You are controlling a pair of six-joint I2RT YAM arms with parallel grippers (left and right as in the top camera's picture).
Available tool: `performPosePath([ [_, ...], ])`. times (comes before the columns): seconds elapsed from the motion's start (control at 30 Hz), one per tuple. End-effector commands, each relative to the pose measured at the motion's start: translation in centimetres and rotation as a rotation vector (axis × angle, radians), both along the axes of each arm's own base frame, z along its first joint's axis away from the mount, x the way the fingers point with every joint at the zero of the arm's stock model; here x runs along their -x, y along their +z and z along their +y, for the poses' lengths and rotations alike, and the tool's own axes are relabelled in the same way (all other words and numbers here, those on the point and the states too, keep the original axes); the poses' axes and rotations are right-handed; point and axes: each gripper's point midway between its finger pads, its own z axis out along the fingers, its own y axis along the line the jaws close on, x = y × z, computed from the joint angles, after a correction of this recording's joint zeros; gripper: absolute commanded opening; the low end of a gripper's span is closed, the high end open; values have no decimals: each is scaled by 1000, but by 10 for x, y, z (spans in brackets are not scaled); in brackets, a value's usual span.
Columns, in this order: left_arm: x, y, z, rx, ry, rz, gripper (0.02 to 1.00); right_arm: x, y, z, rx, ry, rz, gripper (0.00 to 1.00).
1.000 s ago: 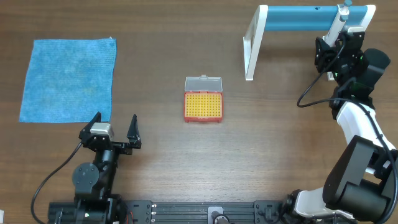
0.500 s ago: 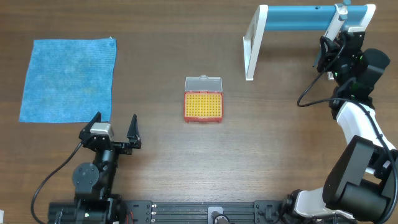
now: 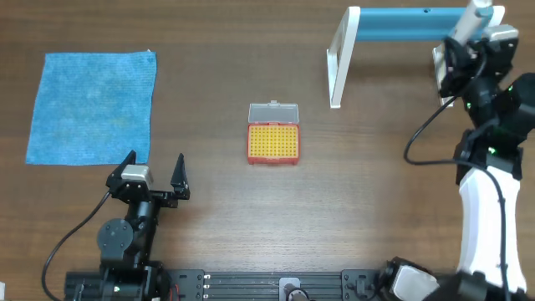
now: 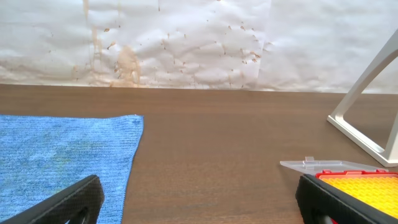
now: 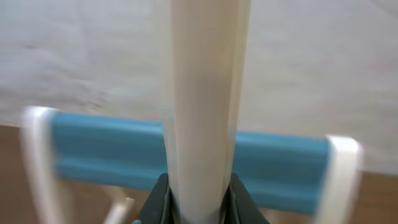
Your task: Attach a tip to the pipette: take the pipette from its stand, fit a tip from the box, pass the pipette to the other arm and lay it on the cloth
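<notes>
The right tool (image 5: pixel 198 186) was closed on the pipette (image 5: pixel 202 93), gripping its white body between both fingers. The pipette stood upright at the end of the stand (image 3: pixel 401 23) nearest the right arm, just in front of the blue bar. Step in hand, as judged: taking the pipette from the stand. Whether it sat in its rest or hung free of it could not be told. The next move would call for lifting it clear of the bar without knocking it, then carrying it upright to the tip box (image 3: pixel 273 140) and pressing it squarely onto one tip. The tip box stood on the tabletop (image 3: pixel 251 226), well apart from the stand on the left arm's side. It was open with the clear lid folded back, and the red base held a yellow rack that appeared full; single tips were too small to tell. The cloth (image 3: pixel 92 107) lay flat, farther from the stand than the box. The left tool (image 3: pixel 155 163) sat low, likewise far from the stand, with its jaws wide apart and holding nothing.
</notes>
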Motion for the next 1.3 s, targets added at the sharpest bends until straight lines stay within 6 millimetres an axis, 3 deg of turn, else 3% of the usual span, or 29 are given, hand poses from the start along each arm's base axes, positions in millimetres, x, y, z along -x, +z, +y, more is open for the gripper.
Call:
performPosePath([
  [0.03, 0, -1, 1, -10, 8, 1, 998, 38, 28, 135, -86, 531, -57, 77],
  [0.1, 0, -1, 1, -10, 8, 1, 998, 57, 17, 200, -100, 718, -65, 77],
  [0.2, 0, -1, 1, -10, 8, 1, 996, 86, -7, 260, -97, 893, -88, 80],
  [0.23, 0, -1, 1, -10, 8, 1, 998, 100, -23, 286, -97, 972, -102, 77],
  [0.4, 0, -1, 1, -10, 8, 1, 998, 100, -72, 327, -150, 1032, -12, 75],
  [0.5, 0, -1, 1, -10, 8, 1, 998, 92, -100, 333, -159, 1035, 43, 75],
  [0.57, 0, -1, 1, -10, 8, 1, 998, 88, -109, 334, -153, 1030, 40, 75],
  [0.87, 0, -1, 1, -10, 8, 1, 998, 68, -128, 313, -107, 932, 30, 75],
  [1.3, 0, -1, 1, -10, 8, 1, 998, 77, -139, 316, -87, 951, 47, 75],
])
